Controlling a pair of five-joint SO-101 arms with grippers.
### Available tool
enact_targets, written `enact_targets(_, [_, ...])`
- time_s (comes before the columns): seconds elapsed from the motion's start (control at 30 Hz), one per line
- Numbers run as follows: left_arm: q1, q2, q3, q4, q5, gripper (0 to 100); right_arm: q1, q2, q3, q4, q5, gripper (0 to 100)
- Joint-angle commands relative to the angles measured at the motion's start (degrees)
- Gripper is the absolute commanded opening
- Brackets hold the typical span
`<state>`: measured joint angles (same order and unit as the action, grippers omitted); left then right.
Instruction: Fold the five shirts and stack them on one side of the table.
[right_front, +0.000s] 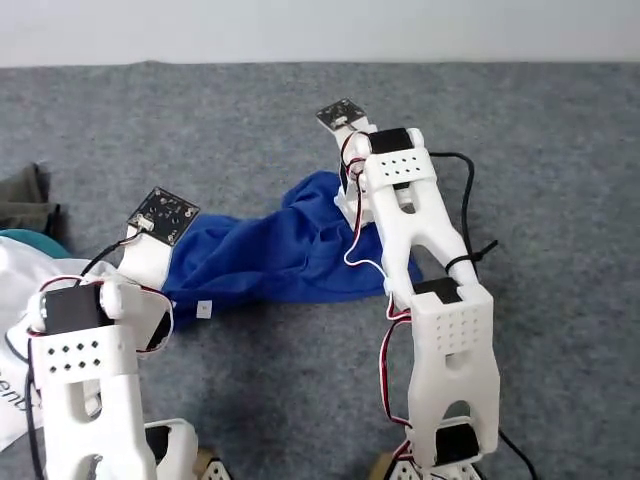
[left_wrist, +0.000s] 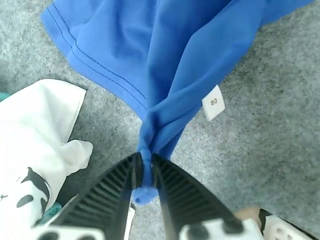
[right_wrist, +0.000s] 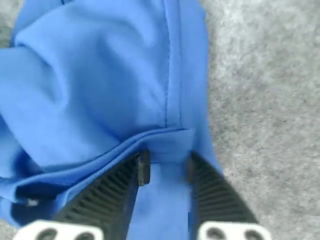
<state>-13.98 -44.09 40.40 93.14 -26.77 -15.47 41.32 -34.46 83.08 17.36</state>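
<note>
1. Blue shirt (right_front: 280, 255) lies crumpled in the middle of the grey surface (right_front: 540, 140), strung between the two arms. It is neither flat nor folded.
2. Left gripper (left_wrist: 143, 172): jaws pressed together, pinching a twisted, rope-like end of the blue shirt, near its small white size tag (left_wrist: 213, 102).
3. Right gripper (right_wrist: 166, 167): jaws spread, straddling a hemmed fold at the shirt's other end. Cloth lies between them, with no bite evident.
4. White printed shirt (left_wrist: 35, 130) is heaped just beside the left arm. A dark olive garment (right_front: 25, 195) and something teal (right_front: 30, 240) lie at the surface's edge on that side. No folded stack seen.
5. Step in hand, as judged: spreading the blue shirt out ahead of its first fold. Task looks early.
6. Next move calls for the right jaws to close on the hem. Both arms should then draw apart and lower the cloth flat.
7. Left's hold is on a bunch, not a corner, so a re-grip is probably needed before a clean fold.
8. Risk: dragging the blue cloth onto the white shirt.
</note>
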Motion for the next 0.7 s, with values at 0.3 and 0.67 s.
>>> enact_targets(0.3, [0.0, -1.3, 3.4, -3.8, -0.5, 0, -0.3, -1.1, -15.0, 15.0, 3.6, 1.0])
enact_targets(0.67, [-0.1, -1.3, 3.8, -4.1, -0.4, 0, 0.8, -1.5, -17.7, 19.7, 5.8, 1.0])
